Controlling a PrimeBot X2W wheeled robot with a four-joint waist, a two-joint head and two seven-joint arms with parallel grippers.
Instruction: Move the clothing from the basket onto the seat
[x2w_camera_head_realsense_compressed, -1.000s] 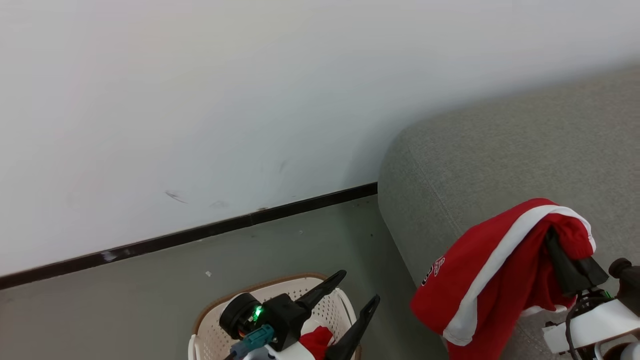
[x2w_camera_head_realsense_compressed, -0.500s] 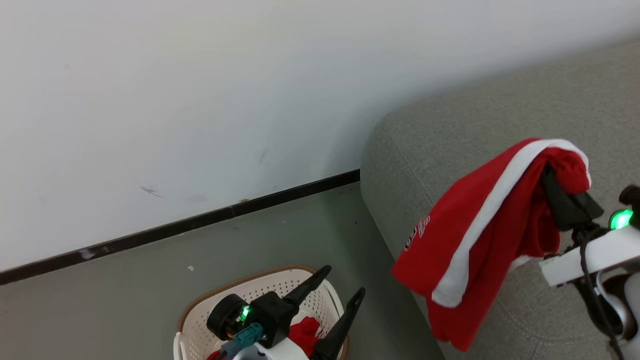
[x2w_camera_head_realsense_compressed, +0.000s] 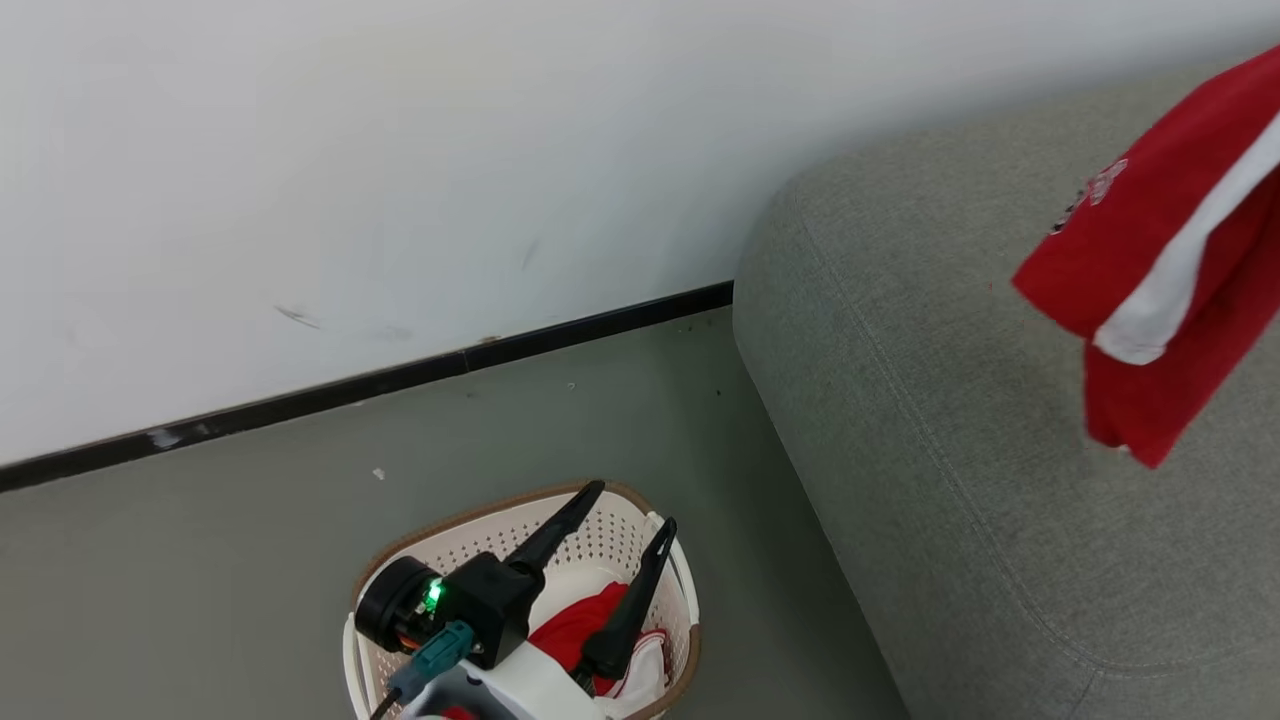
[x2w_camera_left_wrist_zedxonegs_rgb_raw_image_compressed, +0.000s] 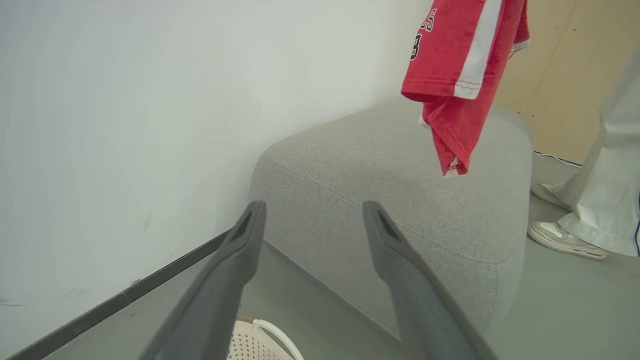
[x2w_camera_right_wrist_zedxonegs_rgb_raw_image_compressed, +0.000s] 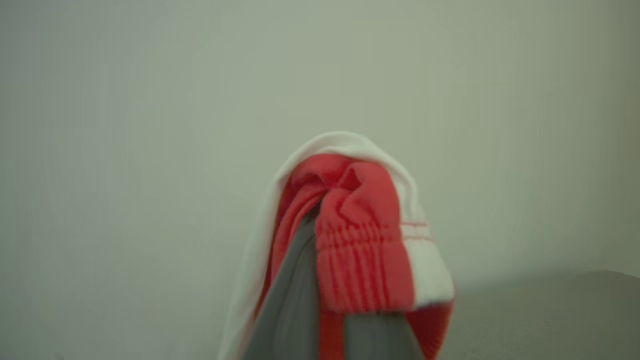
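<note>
While the left gripper (x2w_camera_head_realsense_compressed: 634, 505) is being held above the basket (x2w_camera_head_realsense_compressed: 450, 550), its two dark fingers are being kept well apart, with nothing between them. In the left wrist view, the fingertips are being pointed toward the near rounded corner of the seat (x2w_camera_head_realsense_compressed: 950, 420).

A red garment (x2w_camera_head_realsense_compressed: 1150, 250) with a white stripe is being gripped by the right gripper (x2w_camera_right_wrist_zedxonegs_rgb_raw_image_compressed: 327, 300). In the right wrist view, the jaws are being pressed together on a bunched fold of the fabric, and the gathered red band and white trim are being draped over the fingertips, which are hidden. The garment is being suspended over the light grey seat, with dark lettering showing on its side. Whether its lowest corner is touching the cushion cannot be told.

Further red and white clothing (x2w_camera_head_realsense_compressed: 580, 625) is being contained in the cream perforated basket, which is being supported by the grey floor (x2w_camera_head_realsense_compressed: 250, 560), near the seat's end and apart from it. A white wall (x2w_camera_head_realsense_compressed: 400, 150) with a dark baseboard (x2w_camera_head_realsense_compressed: 300, 405) is being shown behind. At the right edge of the left wrist view, a person's pale trouser leg and shoes (x2w_camera_left_wrist_zedxonegs_rgb_raw_image_compressed: 565, 240) are being shown beside the seat's far end.
</note>
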